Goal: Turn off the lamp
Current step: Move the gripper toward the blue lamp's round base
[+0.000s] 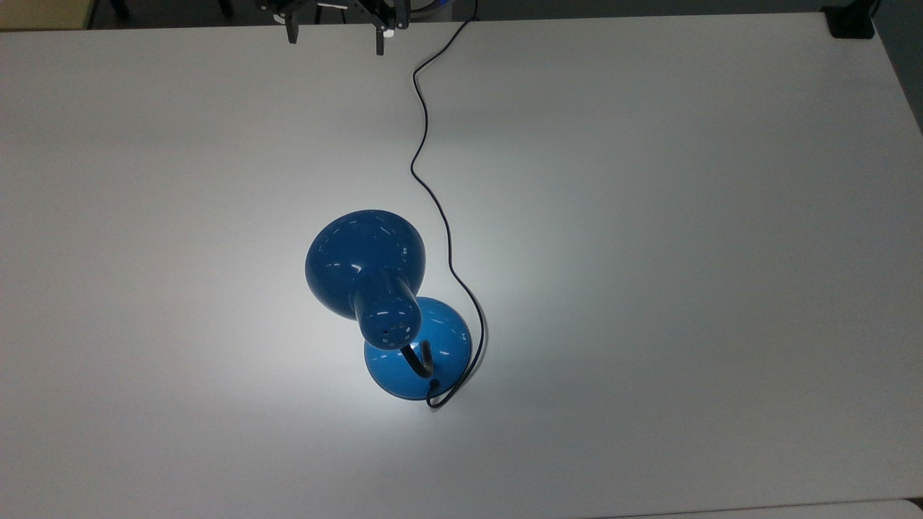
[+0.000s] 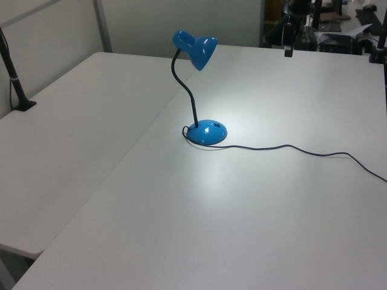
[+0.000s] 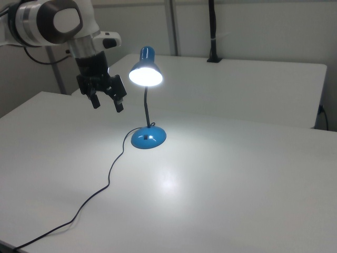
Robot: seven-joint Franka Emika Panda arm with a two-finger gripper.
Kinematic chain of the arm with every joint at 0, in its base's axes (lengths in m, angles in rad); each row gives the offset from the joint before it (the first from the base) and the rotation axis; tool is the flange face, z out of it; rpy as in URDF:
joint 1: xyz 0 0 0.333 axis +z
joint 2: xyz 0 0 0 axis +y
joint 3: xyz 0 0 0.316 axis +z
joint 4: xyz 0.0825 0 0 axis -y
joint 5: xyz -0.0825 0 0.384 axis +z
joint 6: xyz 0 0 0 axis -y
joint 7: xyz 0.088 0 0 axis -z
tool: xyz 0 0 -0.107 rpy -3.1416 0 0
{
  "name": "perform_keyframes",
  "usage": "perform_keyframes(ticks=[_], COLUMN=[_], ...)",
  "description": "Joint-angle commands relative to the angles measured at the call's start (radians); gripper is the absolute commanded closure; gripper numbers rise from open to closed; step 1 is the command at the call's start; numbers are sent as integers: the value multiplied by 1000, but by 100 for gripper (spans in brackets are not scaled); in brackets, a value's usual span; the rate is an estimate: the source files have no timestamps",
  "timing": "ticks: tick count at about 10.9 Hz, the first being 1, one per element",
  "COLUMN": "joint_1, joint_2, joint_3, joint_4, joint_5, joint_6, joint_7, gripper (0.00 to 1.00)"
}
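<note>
Lit lamp (image 3: 147, 74) is shown well apart from the released, empty claw (image 3: 107, 103); its base switch (image 3: 146, 138) should be pressed squarely

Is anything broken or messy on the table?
Nothing stands out. The lamp stands upright on its round base and is lit, throwing a bright patch on the table. Its cord snakes loosely across the tabletop, untangled. The gripper hangs open in the air, apart from the lamp.
</note>
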State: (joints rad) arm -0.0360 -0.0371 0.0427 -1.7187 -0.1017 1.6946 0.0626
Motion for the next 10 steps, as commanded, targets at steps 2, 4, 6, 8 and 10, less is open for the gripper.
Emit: perform_keyframes(ticks=[2, 4, 6, 8, 10], joint_1=[-9, -9, -13, -12, -9], joint_2=[-10, -10, -10, -3, -3], joint_3=[-3, -3, -4, -4, -3], joint_4=[16, 16, 22, 24, 22], joint_5=[-6, -4, -1, 2, 10], joint_6=[-35, -35, -36, -30, -30], joint_7=[5, 5, 2, -1, -7], gripper=[0, 0, 0, 19, 77])
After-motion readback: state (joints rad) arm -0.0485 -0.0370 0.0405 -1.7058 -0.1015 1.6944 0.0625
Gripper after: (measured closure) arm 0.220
